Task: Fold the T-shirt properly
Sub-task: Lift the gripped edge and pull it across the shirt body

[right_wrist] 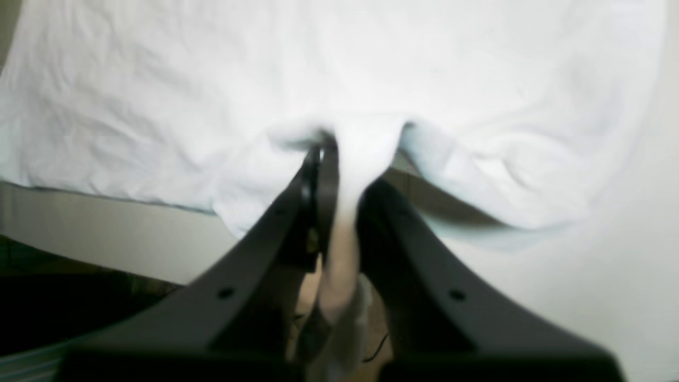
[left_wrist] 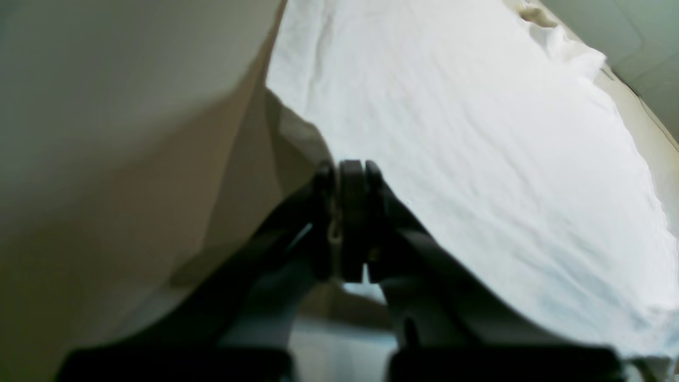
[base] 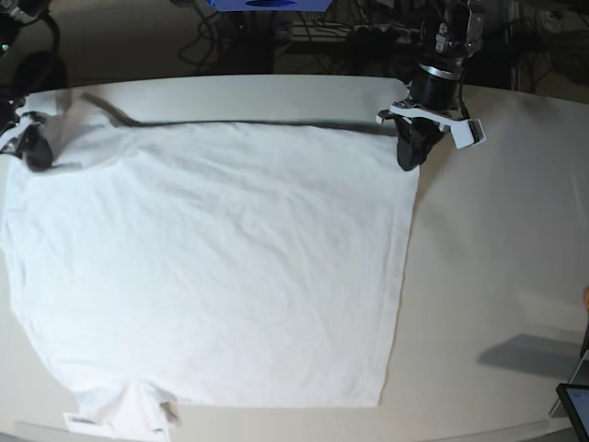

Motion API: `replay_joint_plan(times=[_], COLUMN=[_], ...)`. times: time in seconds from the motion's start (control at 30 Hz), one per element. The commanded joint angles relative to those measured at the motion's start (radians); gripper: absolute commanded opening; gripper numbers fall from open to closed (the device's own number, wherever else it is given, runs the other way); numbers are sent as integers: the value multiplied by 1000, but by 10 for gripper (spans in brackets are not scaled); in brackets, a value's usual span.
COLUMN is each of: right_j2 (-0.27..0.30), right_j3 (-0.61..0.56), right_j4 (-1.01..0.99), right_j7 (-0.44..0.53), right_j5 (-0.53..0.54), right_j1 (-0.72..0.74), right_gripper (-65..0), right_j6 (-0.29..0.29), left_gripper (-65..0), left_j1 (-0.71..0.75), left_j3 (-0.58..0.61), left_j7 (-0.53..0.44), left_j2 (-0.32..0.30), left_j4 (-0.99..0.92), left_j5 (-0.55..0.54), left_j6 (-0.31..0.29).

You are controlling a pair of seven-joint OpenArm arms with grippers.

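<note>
Your table (base: 497,276) carries the T-shirt (base: 212,267) spread flat across it (a sleeve at the near edge), left gripper (base: 407,158) and right gripper (base: 35,155) each clamped on a far corner, cables behind.

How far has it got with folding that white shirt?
Barely started. Done: the T-shirt lies spread nearly flat on the tabletop, with no fold in it. In hand: the left gripper and the right gripper are each shut on a far corner of the cloth, its far edge stretched between them. Left: every fold.
</note>
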Motion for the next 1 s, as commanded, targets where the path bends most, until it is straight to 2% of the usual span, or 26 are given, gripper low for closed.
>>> replay_joint_plan(times=[0.0,0.13,0.37,0.5,0.6,0.73,0.8,0.97], right_j2=[24,26,86,101,102,102,118,138], right_j3=[4,2,-36,-79,-81,-82,-82,-82], right_j4=[7,-24,-101,-127,-135,-141,-158,-228], right_j7=[18,18,19,27,27,24,27,27], right_j5=[24,20,20,20,18,18,18,18], right_j1=[16,59,98,119,138,161,168,193], right_gripper=[-650,-650,-650,-650,-650,-650,-650,-650], right_j6=[3,3,3,3,3,3,3,3], left_gripper=[-650,-650,-650,-650,-650,-650,-650,-650], left_j1=[2,2,-36,-66,-81,-104,-113,-130], left_j3=[-6,-7,-7,-7,-7,-6,-6,-6], left_j7=[-29,-30,-30,-30,-30,-30,-30,-29], left_j2=[-3,0,6,36,46,46,43,41], left_j4=[19,19,19,19,18,18,16,11], left_j5=[0,0,-6,-6,-6,-6,-6,-6], left_j6=[5,16,17,19,50,119,140,154])
